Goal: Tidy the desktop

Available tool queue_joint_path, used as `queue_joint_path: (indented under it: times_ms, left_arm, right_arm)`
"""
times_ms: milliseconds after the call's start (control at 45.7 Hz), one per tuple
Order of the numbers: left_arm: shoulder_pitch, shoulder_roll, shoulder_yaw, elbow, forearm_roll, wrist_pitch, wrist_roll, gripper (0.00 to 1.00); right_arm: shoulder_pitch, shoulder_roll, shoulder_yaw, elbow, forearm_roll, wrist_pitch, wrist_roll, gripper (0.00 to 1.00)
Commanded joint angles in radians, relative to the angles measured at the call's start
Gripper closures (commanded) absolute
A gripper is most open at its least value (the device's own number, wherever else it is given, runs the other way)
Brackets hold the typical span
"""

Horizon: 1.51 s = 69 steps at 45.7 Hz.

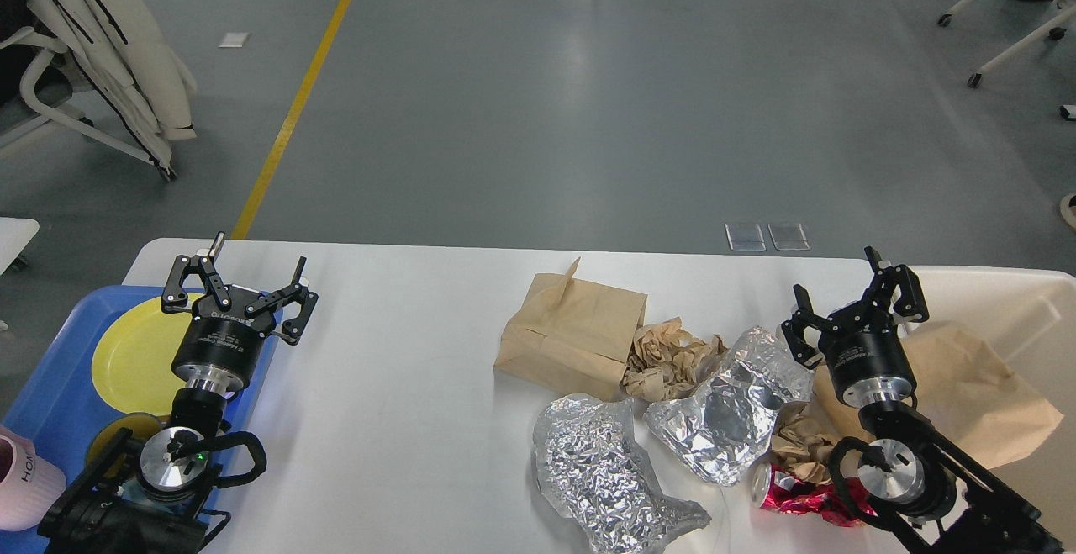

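Observation:
The white desktop [403,386] fills the lower view. On its right half lie a brown paper bag [572,337], a crumpled brown paper wad [668,358], two crumpled foil sheets [605,474] [727,411], a smaller paper wad [794,440] and a crushed red can [794,495]. My left gripper [252,272] is open and empty above the desktop's left edge. My right gripper [836,281] is open and empty above the right edge, just right of the foil.
A blue tray [50,394] at the left holds a yellow plate [134,356] and a pink cup [25,482]. A cream-white bin [1017,302] at the right holds a brown paper bag [979,394]. A chair with a coat [109,50] stands on the floor.

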Motion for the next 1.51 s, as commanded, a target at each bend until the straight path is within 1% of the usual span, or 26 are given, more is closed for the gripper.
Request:
queue_joint_path:
  times_ms: [0,44,175,1116,1204,1292,1489]
  left_arm:
    - [-0.002,0.001,-0.003,0.037,-0.01,-0.068,0.002,0.03]
    - [-0.008,0.001,-0.002,0.06,-0.018,-0.085,0.003,0.03]
    - [-0.018,0.001,0.001,0.067,-0.02,-0.097,0.005,0.03]
    - [-0.018,0.001,0.004,0.067,-0.02,-0.097,0.0,0.03]
    - [-0.018,0.001,0.004,0.067,-0.02,-0.097,0.0,0.03]
    - [-0.018,0.001,0.004,0.067,-0.02,-0.097,0.0,0.03]
    - [-0.018,0.001,0.004,0.067,-0.02,-0.097,0.0,0.03]
  right_arm:
    - [0.0,0.0,0.0,0.0,0.0,0.001,0.0,0.0]
    - [0.0,0.0,0.0,0.0,0.0,-0.001,0.0,0.0]
    - [0.0,0.0,0.0,0.0,0.0,0.001,0.0,0.0]
    - [0.001,0.0,0.003,-0.001,0.001,0.001,0.002,0.0]
    - [0.04,-0.018,0.053,-0.015,0.005,-0.01,0.0,0.0]
    - [0.069,-0.066,0.141,-0.055,0.006,-0.001,-0.006,0.0]
    - [0.067,-0.118,0.129,-0.063,0.018,0.001,-0.017,0.0]
